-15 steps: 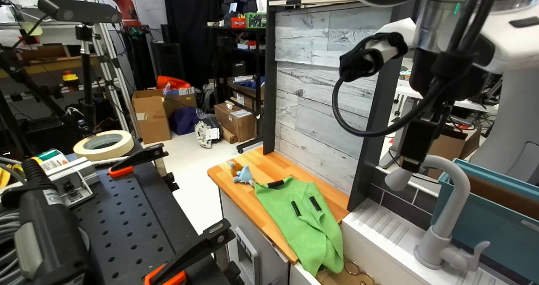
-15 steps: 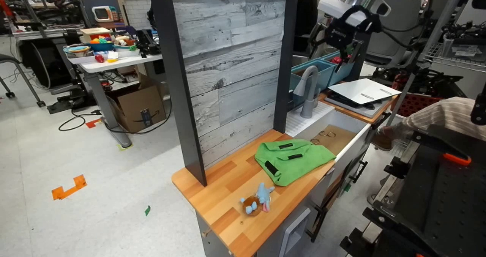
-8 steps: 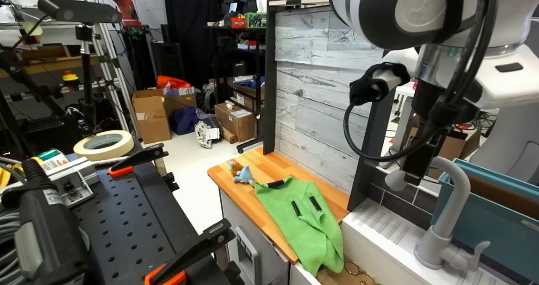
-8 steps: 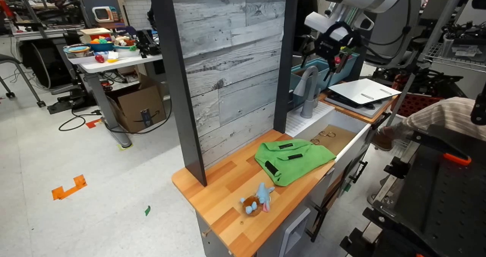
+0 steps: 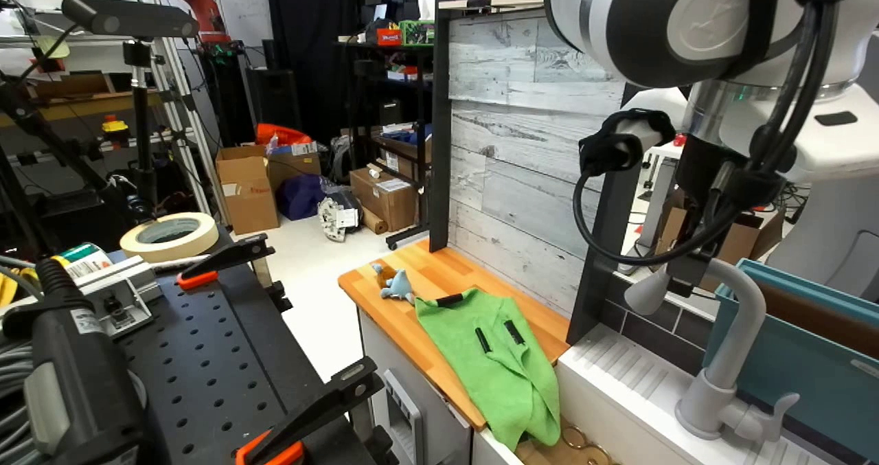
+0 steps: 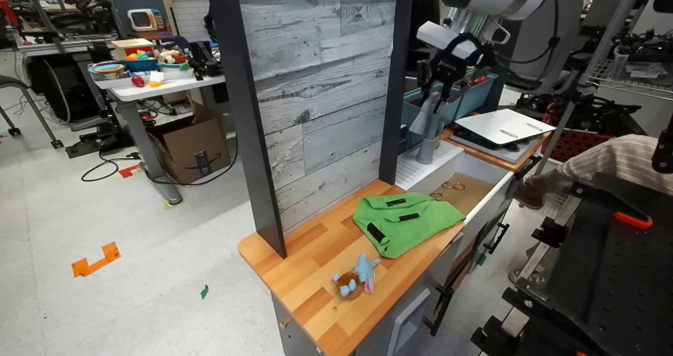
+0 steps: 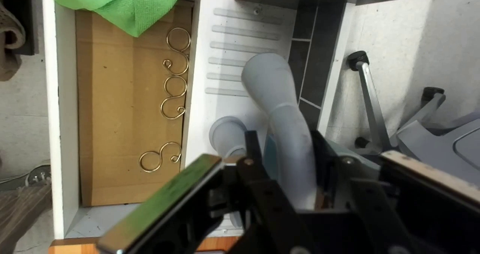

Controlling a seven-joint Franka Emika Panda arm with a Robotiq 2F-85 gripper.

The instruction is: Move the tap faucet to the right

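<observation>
The tap faucet [image 5: 745,314] rises from the white sink ledge as a grey arched tube, its flared outlet hanging down toward the wooden panel. Its small side lever [image 5: 777,417] shows at the base. From above, my gripper [image 7: 284,136] straddles the upper part of the arched tube [image 7: 296,145], a dark finger on each side. A narrow gap shows between one finger [image 7: 253,145] and the tube; at the opposite finger I cannot tell whether they touch. In an exterior view the gripper [image 6: 432,95] covers the top of the arch.
A teal bin [image 5: 810,355] stands close behind the faucet. The grey plank panel [image 5: 529,169] and its dark post [image 5: 604,245] rise beside it. Wire hooks [image 7: 174,96] lie in the sink. A green cloth [image 5: 494,362] drapes over the counter edge near a small plush toy [image 6: 357,280].
The arm has come down onto the arch of the faucet, and the fingers have drawn much closer together around the tube. The faucet shows no clear movement.
</observation>
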